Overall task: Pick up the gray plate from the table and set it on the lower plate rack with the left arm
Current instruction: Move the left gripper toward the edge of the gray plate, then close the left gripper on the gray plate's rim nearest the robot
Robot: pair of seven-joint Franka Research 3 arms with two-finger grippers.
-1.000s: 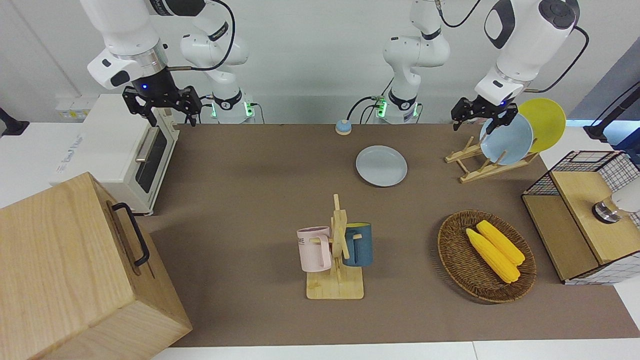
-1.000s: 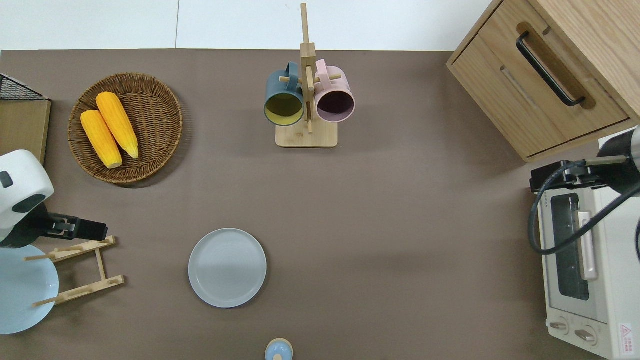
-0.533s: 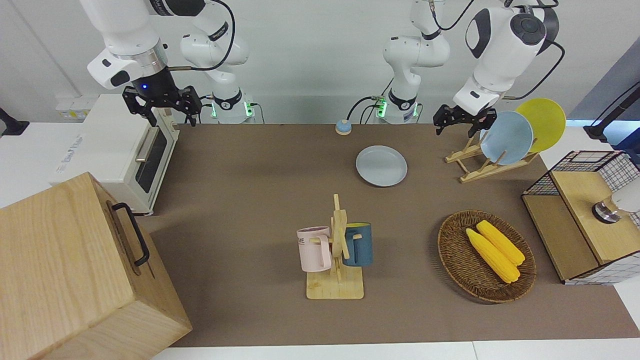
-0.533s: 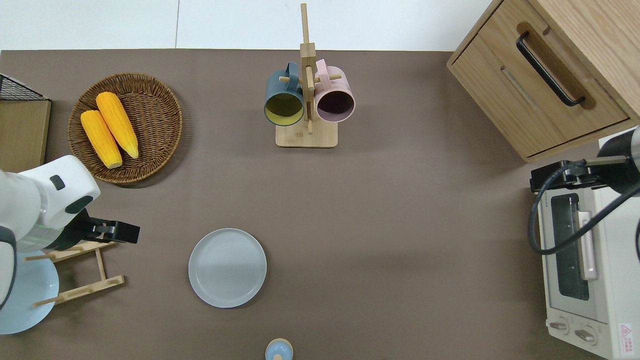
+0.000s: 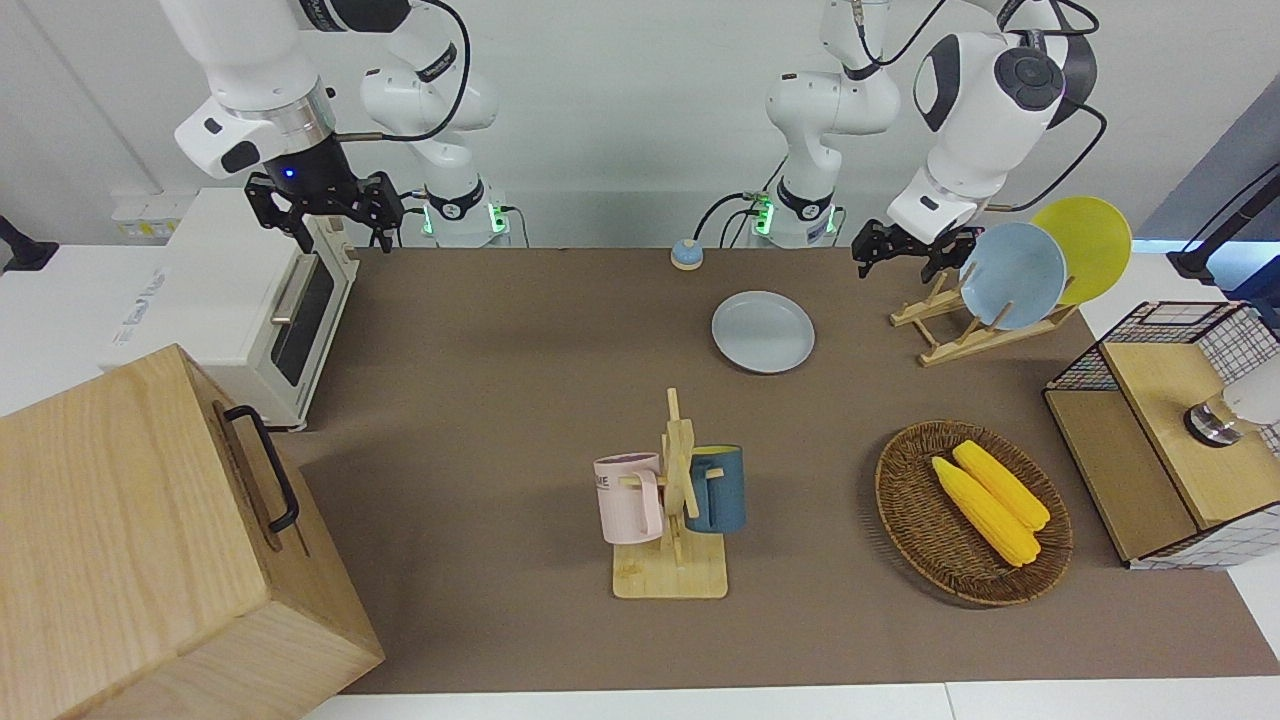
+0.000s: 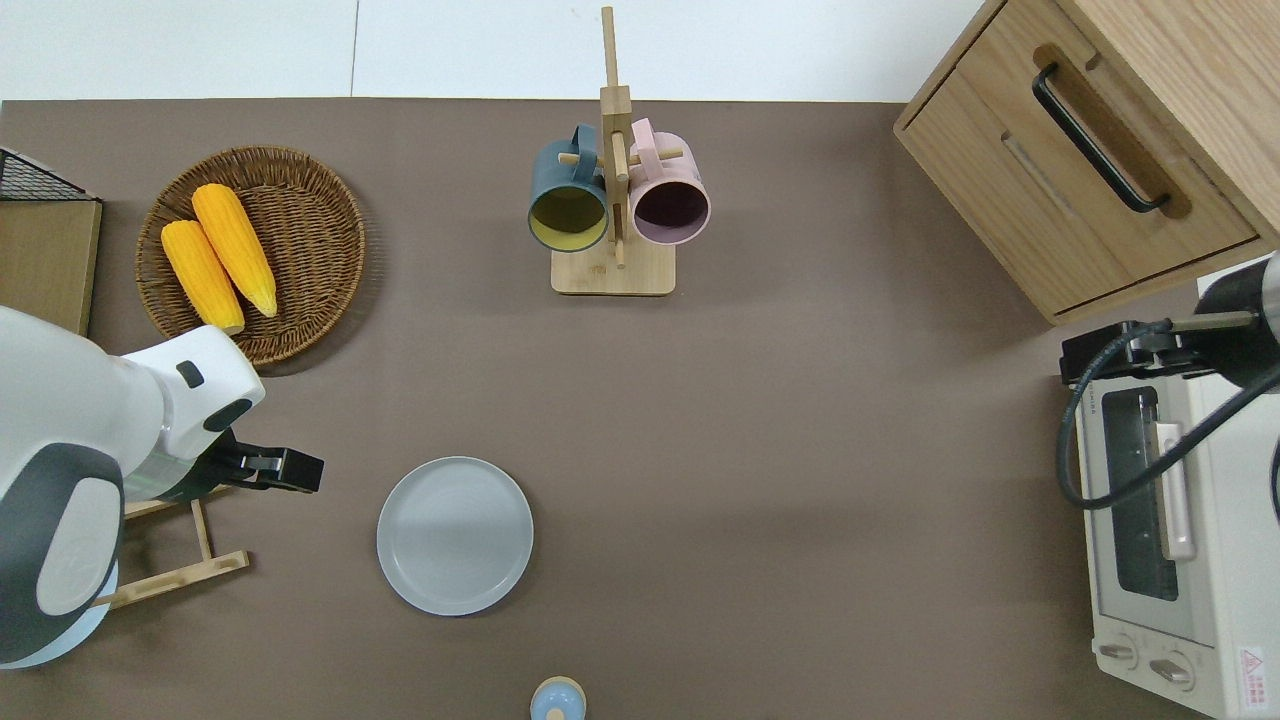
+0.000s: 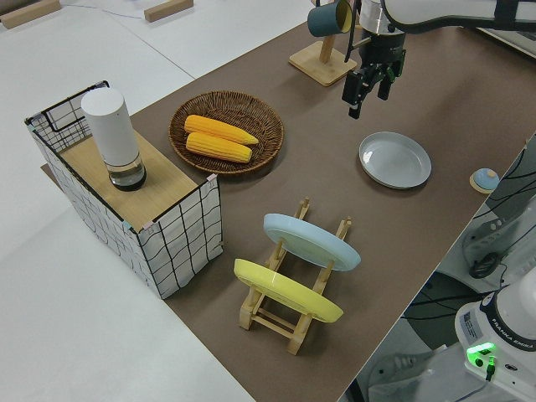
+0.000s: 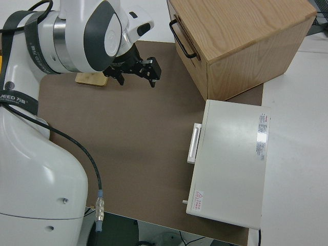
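Gray plate (image 6: 455,535) (round, smooth, shallow-rimmed) lies flat on matte table (image 6: 800,450).

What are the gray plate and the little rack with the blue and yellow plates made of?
The gray plate looks like glazed ceramic or maybe hard plastic: smooth, one even pale color, with a soft sheen. The plate rack looks like bare light wood, perhaps bamboo: pale tan rails and pegs with a matte finish. The pictures alone cannot settle either.
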